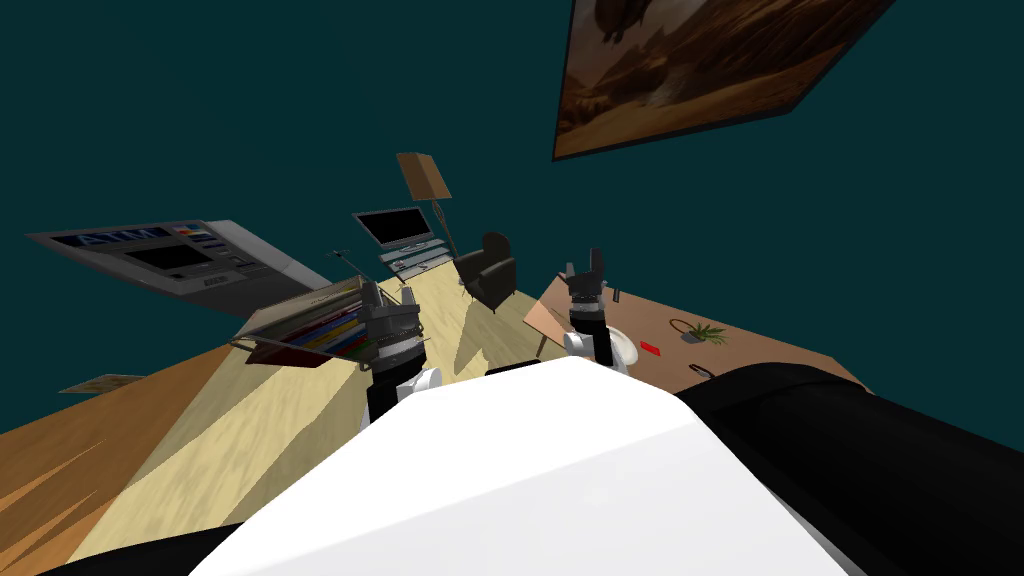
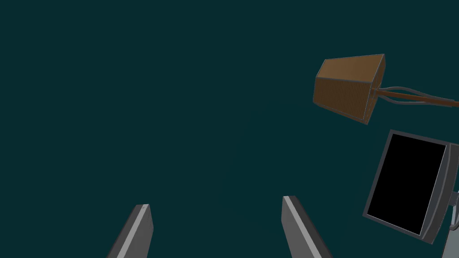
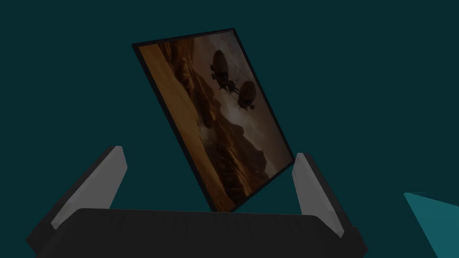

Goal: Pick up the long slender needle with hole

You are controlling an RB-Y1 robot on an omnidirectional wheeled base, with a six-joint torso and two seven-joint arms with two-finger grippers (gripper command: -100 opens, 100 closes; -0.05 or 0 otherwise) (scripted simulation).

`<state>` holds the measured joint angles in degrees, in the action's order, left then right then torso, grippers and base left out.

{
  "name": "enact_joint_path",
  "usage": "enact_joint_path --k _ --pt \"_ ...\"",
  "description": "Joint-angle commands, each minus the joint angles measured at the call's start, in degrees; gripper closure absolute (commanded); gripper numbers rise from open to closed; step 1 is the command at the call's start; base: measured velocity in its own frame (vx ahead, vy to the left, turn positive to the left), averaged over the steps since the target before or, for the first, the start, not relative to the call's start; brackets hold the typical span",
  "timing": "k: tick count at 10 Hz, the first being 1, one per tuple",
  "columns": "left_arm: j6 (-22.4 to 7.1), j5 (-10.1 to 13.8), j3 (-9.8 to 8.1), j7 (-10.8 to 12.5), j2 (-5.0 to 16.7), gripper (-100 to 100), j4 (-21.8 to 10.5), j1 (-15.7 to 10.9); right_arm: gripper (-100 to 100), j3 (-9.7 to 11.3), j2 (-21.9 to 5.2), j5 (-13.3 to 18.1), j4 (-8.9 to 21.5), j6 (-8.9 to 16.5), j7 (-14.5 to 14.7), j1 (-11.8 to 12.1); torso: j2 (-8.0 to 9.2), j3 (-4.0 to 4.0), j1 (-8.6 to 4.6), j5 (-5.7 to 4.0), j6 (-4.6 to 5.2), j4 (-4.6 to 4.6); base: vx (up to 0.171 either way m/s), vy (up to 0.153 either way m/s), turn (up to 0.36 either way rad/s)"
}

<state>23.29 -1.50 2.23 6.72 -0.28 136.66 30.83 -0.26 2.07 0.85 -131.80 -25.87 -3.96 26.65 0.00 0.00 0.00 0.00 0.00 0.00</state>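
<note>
Since the needle is too small to make out and probably lies on the bench (image 1: 780, 362) somewhere near the plant (image 1: 708, 332), the right gripper (image 1: 585, 262) looks nearer the plant than the left gripper (image 1: 388, 295), both with fingers spread open, empty and pointed away from the plant.

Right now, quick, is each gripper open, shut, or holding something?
Left gripper: open, holding nothing.
Right gripper: open, holding nothing.

Dark teal wall (image 1: 250, 120), brown lampshade (image 1: 424, 176), black armchair (image 1: 490, 270), pale wood-grained floor (image 1: 250, 430).
</note>
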Motion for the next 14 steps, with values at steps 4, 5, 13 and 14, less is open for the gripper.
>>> enact_joint_path --k 4,5,13,14 --pt "0.0 0.0 0.00 0.0 0.0 0 0.0 0.0 -100 1.8 -7.4 1.8 2.4 -2.2 -0.3 -0.3 0.05 0.03 0.05 0.01 0.00 0.01 -0.010 0.015 0.005" --pt "0.0 0.0 0.00 0.0 0.0 0 0.0 0.0 -100 2.4 -9.3 2.4 3.4 -3.0 -0.3 -0.5 0.03 0.02 0.05 0.01 -0.01 0.01 -0.001 0.011 0.030" --pt "0.0 0.0 0.01 0.0 0.0 0 0.0 0.0 -100 9.6 -23.6 9.1 17.7 -9.7 -0.2 -2.2 -0.01 -0.01 0.18 0.04 -0.02 0.00 -0.002 0.031 0.063" --pt "0.0 0.0 0.00 0.0 0.0 0 0.0 0.0 -100 9.6 -23.8 9.1 17.8 -9.7 -0.2 -2.2 0.02 0.01 0.16 0.04 0.00 0.00 -0.002 0.025 0.043"
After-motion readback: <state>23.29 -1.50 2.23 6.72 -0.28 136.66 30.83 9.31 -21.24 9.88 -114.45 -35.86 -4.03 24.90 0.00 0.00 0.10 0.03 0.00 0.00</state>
